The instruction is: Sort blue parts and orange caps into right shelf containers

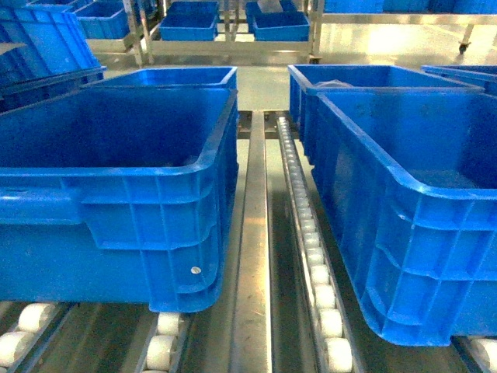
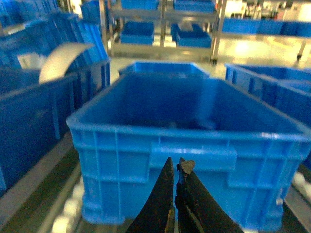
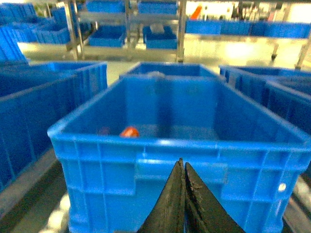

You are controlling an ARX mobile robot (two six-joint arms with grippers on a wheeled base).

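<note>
Two large blue containers stand side by side on roller tracks in the head view, one left (image 1: 116, 172) and one right (image 1: 388, 167); neither gripper shows there. In the left wrist view my left gripper (image 2: 176, 167) is shut and empty, just in front of the near wall of a container (image 2: 121, 127). Dim shapes lie on that container's floor, and I cannot tell whether they are blue parts. In the right wrist view my right gripper (image 3: 182, 166) is shut and empty before another container (image 3: 194, 144). An orange cap (image 3: 129, 131) lies on that container's floor at the near left.
A steel rail (image 1: 252, 233) and a line of white rollers (image 1: 311, 233) run between the two front crates. More blue crates (image 1: 373, 78) stand behind them, and metal shelves (image 1: 225, 31) with crates line the back. A pale curved sheet (image 2: 60, 58) sticks up at the left.
</note>
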